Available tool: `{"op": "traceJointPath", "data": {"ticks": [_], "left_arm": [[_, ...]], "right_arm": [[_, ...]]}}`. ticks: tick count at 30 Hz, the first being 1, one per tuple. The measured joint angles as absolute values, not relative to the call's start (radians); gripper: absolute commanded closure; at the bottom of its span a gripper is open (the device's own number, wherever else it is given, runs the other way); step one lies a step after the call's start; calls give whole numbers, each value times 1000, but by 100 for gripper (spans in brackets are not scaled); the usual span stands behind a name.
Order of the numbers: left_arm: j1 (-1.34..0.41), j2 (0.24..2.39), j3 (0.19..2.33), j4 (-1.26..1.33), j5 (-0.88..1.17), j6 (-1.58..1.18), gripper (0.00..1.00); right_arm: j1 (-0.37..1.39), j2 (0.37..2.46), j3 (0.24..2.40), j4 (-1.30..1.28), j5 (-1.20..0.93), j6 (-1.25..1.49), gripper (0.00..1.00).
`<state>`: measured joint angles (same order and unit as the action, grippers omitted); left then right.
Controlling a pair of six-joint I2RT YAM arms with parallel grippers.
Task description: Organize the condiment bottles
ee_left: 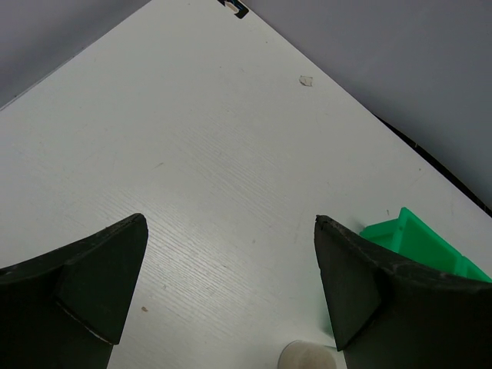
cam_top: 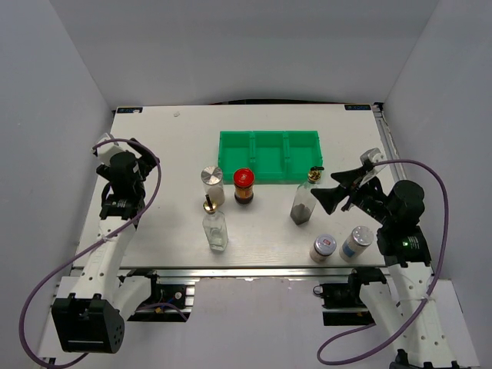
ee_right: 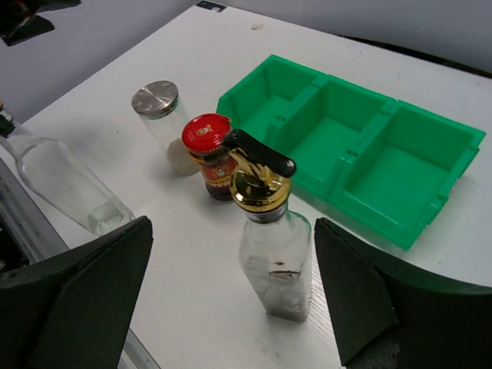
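Condiment bottles (cam_top: pixel 304 201) all stand upright on the white, faintly wood-grained table (cam_top: pixel 161 138), none inside the green tray (cam_top: pixel 269 137). The tray is a glossy plastic box with three square compartments, lying toward the far edge. Just before its near wall stand a clear shaker with a flat brushed-metal lid (cam_top: pixel 212 184) and, beside it, a dark jar with a red cap (ee_right: pixel 206 134). A tall clear glass bottle with a gold spout (cam_top: pixel 215 229) stands nearer the front edge. A second gold-spouted bottle (ee_right: pixel 273 254) stands off the tray's near right corner. A small shaker with a printed lid (cam_top: pixel 324 247) and a pale-capped shaker (cam_top: pixel 357 242) stand close to the near right edge. Broad open tabletop stretches to the left. Over it hangs the left gripper (ee_left: pixel 229 223), jaws spread wide, holding nothing. The right gripper (ee_right: pixel 232 224) is equally wide and empty, its black wedge-shaped fingers (ee_right: pixel 92 284) flanking the second bottle in the wrist view without touching it.
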<state>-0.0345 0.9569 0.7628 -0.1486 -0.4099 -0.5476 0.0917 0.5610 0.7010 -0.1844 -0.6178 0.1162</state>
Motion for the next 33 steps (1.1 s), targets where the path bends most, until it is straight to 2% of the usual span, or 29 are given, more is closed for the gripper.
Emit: {"op": "traceJointPath", "data": {"ticks": [9, 17, 22, 28, 29, 33], "left_arm": [[-35, 956, 763, -149, -406, -542, 2], [-35, 956, 763, -149, -406, -539, 2], [-35, 956, 763, -149, -408, -539, 2], [-35, 956, 763, -149, -419, -539, 2], [-35, 956, 763, -149, -422, -539, 2], [-35, 958, 762, -149, -430, -539, 2]], "right_arm": [[92, 614, 701, -110, -691, 94, 11], [155, 815, 701, -27, -610, 79, 15], [258, 918, 701, 9, -500, 35, 22], [339, 983, 683, 83, -386, -14, 48], [344, 982, 673, 102, -369, -16, 56], [353, 954, 625, 180, -300, -14, 77]]}}
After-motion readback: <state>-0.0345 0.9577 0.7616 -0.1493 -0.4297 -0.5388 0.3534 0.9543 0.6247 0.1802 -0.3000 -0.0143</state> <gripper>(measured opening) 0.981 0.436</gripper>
